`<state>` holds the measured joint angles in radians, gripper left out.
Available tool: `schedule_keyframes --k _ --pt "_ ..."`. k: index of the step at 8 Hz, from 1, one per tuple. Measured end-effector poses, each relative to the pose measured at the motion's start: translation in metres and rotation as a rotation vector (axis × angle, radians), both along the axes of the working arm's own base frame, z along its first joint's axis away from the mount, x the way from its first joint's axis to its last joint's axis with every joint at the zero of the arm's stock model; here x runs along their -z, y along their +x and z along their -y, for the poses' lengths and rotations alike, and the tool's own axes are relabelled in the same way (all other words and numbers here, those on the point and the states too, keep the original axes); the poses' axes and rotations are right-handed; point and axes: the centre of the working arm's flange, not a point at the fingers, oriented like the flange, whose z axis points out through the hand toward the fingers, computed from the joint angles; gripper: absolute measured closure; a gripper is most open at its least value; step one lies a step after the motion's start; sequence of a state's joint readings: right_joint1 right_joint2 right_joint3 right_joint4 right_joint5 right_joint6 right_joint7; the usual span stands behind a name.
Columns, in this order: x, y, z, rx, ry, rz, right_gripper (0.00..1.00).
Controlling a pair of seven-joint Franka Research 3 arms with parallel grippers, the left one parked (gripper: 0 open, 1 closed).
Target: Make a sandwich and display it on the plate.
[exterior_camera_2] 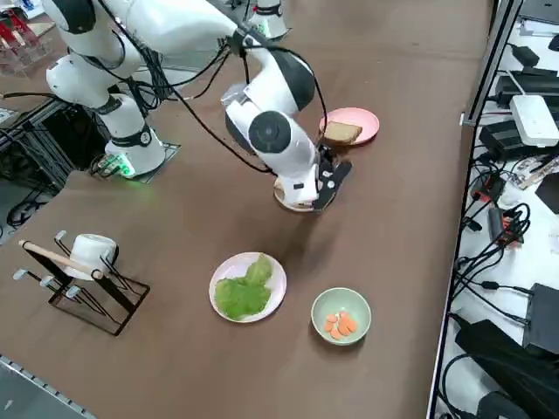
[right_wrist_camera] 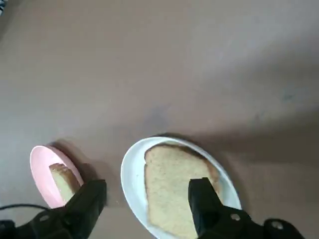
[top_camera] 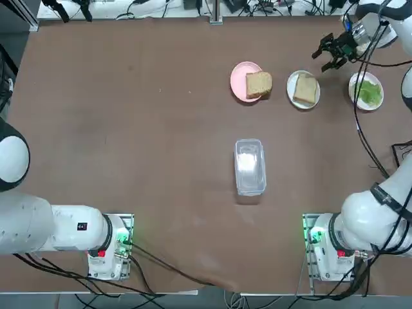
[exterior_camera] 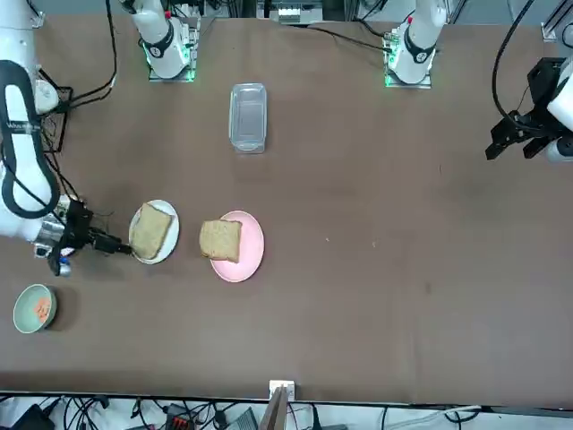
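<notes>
One slice (right_wrist_camera: 172,199) was down, and that was the whole sandwich so far! It lay flat on the white plate (right_wrist_camera: 130,174), nothing stacked on it: the base looked done, and the filling and lid were all to come. The right gripper (right_wrist_camera: 149,181) hung just above that plate, fingers spread wide, nothing between them.

And the rest of the line-up? The second slice (top_camera: 259,84) sat on the pink plate (top_camera: 237,80), just beside the white one, poking out over the rim on the side facing it. Green lettuce (exterior_camera_2: 244,295) waited on its own dish (exterior_camera_2: 217,272), away on the white plate's other side, and the orange pieces (exterior_camera_2: 341,326) were in the pale-green bowl (exterior_camera_2: 362,336), close to the lettuce. Neither filling had reached the bread!

So, by the look of it, a quarter of the job at most was in the bag. Lettuce and orange bits had to go on in some order, and the second slice had to cap them. Display, at least, promised to be simple: the build was already sitting on the right plate, with no final carry needed if it stayed there.
</notes>
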<state>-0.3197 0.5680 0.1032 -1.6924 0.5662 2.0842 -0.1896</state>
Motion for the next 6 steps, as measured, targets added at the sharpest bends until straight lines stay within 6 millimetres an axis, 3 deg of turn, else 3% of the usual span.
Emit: schedule_keyframes --k 4,6 --pt "-0.047 0.020 0.019 -0.086 -0.130 0.070 0.00" --pt "-0.072 0.031 0.010 -0.137 -0.161 0.096 0.00"
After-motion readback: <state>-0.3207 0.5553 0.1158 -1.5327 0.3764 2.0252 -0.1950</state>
